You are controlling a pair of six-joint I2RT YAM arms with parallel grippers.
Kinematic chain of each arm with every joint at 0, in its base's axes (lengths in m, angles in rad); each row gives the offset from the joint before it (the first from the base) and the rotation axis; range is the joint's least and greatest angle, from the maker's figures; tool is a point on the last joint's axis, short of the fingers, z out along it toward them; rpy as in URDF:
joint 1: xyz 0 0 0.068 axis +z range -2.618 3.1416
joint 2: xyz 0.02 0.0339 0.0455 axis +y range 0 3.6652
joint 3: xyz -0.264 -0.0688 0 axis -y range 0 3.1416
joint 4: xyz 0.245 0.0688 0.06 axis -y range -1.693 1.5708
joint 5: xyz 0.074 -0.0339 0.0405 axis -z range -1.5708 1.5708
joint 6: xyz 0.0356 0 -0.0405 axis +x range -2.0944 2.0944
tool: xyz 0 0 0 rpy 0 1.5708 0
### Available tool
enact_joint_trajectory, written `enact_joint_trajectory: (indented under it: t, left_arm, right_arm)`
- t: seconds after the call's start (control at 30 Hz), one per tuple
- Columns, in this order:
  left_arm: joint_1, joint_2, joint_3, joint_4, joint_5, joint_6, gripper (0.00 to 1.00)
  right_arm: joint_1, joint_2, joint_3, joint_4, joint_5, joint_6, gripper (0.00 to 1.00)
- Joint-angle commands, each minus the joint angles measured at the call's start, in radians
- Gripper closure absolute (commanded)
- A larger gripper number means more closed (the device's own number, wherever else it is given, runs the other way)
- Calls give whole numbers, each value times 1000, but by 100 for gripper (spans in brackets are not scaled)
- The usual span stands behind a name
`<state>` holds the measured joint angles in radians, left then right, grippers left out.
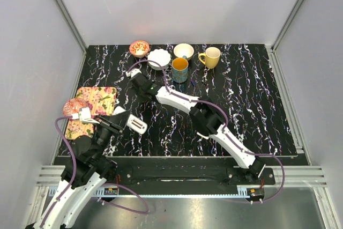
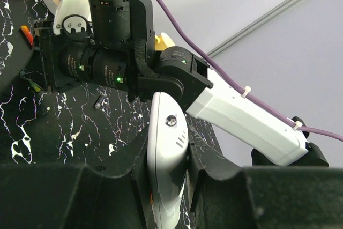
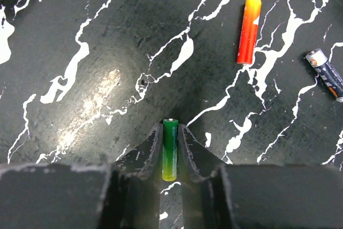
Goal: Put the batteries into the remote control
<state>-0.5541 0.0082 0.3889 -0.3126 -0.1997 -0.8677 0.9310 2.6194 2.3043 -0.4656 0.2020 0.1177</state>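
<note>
**Battery pinched, remote waiting nearer the bases**

Top view: the left fingers (image 1: 117, 122) hold the remote control (image 1: 137, 125) high above the table (image 1: 252, 105), beside a floral tray (image 1: 99, 100). The remote's long axis runs diagonally, and its free end points toward the table's middle with what looks like the dark slot facing up. The right arm reaches across to the far left, with the right fingers (image 1: 134, 74) near the bowls and mugs. From them the remote lies back toward the near edge, near but not touching.

Left wrist view: the left fingers (image 2: 199, 156) are clamped narrow on the remote control (image 2: 167, 154), gripping its sides. The right arm (image 2: 177, 73) looms just beyond it.

Right wrist view: the right fingers (image 3: 153, 143) are closed narrow on a green battery (image 3: 170, 148), which lies lengthwise between them. An orange battery (image 3: 249, 30) and a dark battery (image 3: 326, 73) lie loose on the table, well apart from the grip.

The next move likely turns on lining the battery's axis up with the slot's.
</note>
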Motion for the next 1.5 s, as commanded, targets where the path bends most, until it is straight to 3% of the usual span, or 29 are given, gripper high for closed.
enact_joint_trajectory:
  t: [0.0, 0.1, 0.33, 0.43, 0.57, 0.73, 0.87, 1.07, 1.4, 1.47]
  left_arm:
    - [3, -60, 22, 41, -14, 3, 100]
    - [5, -63, 18, 44, -7, -2, 100]
    - [5, -59, -2, 75, 17, -19, 100]
    - [6, -39, -30, 119, 39, -43, 100]
    - [3, 80, -88, 289, 92, -91, 100]
    - [5, 205, -114, 444, 141, -116, 100]
    - [5, 333, -156, 594, 180, -152, 100]
    - [2, 493, -212, 782, 282, -215, 100]
    - [2, 489, -229, 776, 293, -206, 100]
    - [3, 484, -229, 767, 296, -203, 100]
  right_arm:
    - [37, 47, 3, -114, 59, -26, 84]
    - [35, 31, -32, -136, 80, -3, 100]
    - [8, -131, -265, -108, 89, 103, 100]
    - [-17, -306, -483, -24, 80, 164, 100]
    - [-37, -586, -788, 76, 66, 233, 100]
    - [-38, -856, -1052, 169, 62, 295, 100]
    - [-46, -923, -1224, 214, 120, 309, 100]
    - [-118, -872, -1252, 157, 140, 352, 100]
    - [-166, -794, -1197, 79, 128, 313, 100]
    - [-166, -774, -1178, 52, 111, 307, 88]
